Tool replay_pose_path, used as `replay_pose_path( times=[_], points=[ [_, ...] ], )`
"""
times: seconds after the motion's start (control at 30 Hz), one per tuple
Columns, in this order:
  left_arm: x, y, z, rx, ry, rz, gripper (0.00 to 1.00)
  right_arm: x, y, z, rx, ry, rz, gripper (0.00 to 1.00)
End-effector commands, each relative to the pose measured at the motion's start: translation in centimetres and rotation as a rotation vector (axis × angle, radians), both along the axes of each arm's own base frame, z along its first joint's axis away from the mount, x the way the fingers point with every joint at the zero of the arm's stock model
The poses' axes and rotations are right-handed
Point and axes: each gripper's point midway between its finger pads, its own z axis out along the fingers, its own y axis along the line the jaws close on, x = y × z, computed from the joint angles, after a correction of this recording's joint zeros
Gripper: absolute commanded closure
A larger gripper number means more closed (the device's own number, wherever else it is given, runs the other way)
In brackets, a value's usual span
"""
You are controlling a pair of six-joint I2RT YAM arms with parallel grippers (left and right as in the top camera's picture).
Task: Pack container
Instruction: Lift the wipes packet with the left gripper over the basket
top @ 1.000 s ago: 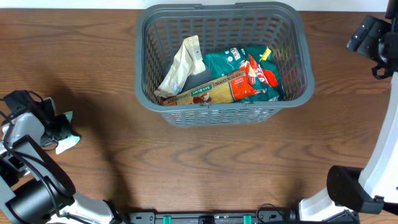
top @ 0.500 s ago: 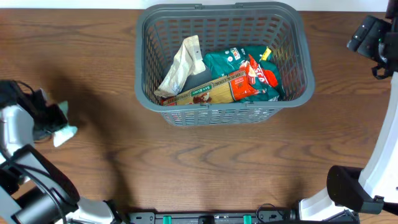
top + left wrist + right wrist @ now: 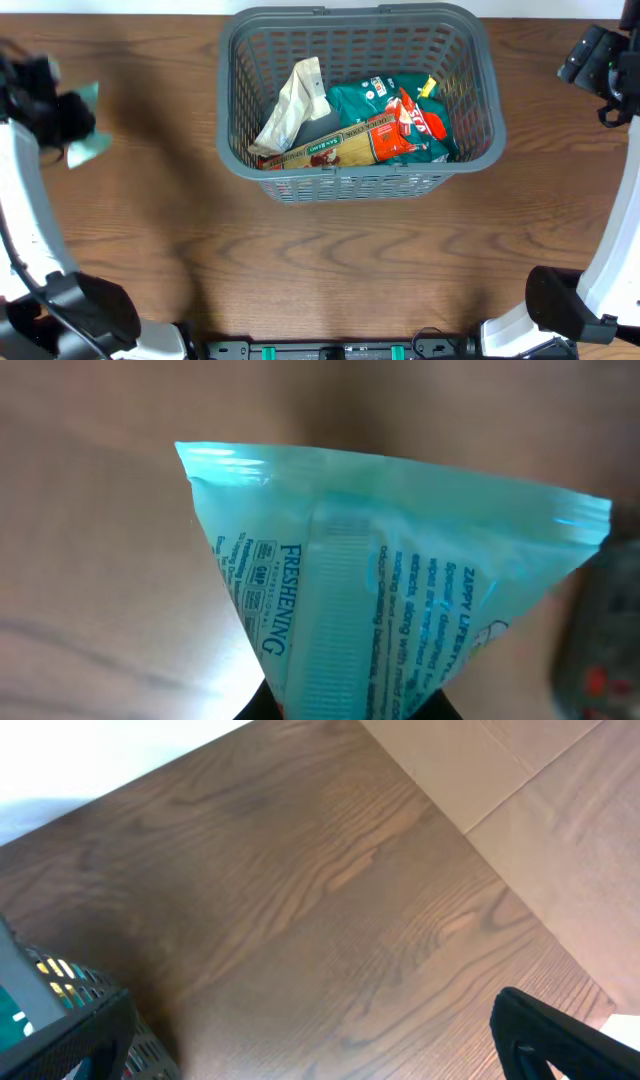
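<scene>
Overhead view, clock positions taken from the frame centre. The wooden table (image 3: 330, 270) was recorded from the near edge outward.

At 9 to 10 o'clock, the left gripper (image 3: 62, 118) was found pinching a teal packet (image 3: 86, 147). One second earlier, the packet was noted lower in the frame, near 8 o'clock at the table's left edge. It was since carried toward the far side, with the arm extended. In the left wrist view the teal packet (image 3: 400, 560) filled the frame. Its crimped seam was upright and the words "FRESHENING" and "ZAPPY" were legible. The wood beneath was blurred.

At 12 o'clock, the container (image 3: 350, 182) was observed on the far centre of the table, unmoved between frames. A beige packet (image 3: 295, 105) was seen leaning at its left. A green packet (image 3: 365, 100) and a red packet (image 3: 415, 120) were seen at the right, and a long labelled packet (image 3: 325, 150) lay along the front wall. No change was noted in this load.

At 2 o'clock, the right gripper (image 3: 600, 62) was found unchanged beyond the container's right end. In its wrist view one finger (image 3: 560, 1040) and its partner were seen spread wide, with nothing held between them.
</scene>
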Motion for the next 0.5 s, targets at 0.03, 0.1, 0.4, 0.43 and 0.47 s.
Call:
replay_pose_path(
  times=[0.03,0.1,0.4,0.43,0.47],
  points=[
    [1.9,-3.3,6.5,0.036,-0.147,-0.084,0.94,-0.3,-0.2,0.5,-0.003,-0.018,-0.018,0.01],
    [2.5,-5.0,8.8,0.045,-0.195,-0.117,0.94,-0.3,-0.2,0.5,-0.004,-0.018,-0.018,0.01],
    [3.6,-16.9,16.1,-0.053,-0.403,-0.436,0.94,-0.3,-0.2,0.5,-0.003,-0.018,-0.018,0.01],
    [3.5,-17.9,16.4,-0.055,-0.412,-0.462,0.94,-0.3,-0.2,0.5,-0.003,-0.018,-0.018,0.01],
    [3.4,-19.1,16.8,-0.058,-0.422,-0.492,0.94,-0.3,-0.2,0.5,-0.003,-0.018,-0.018,0.01]
  ],
)
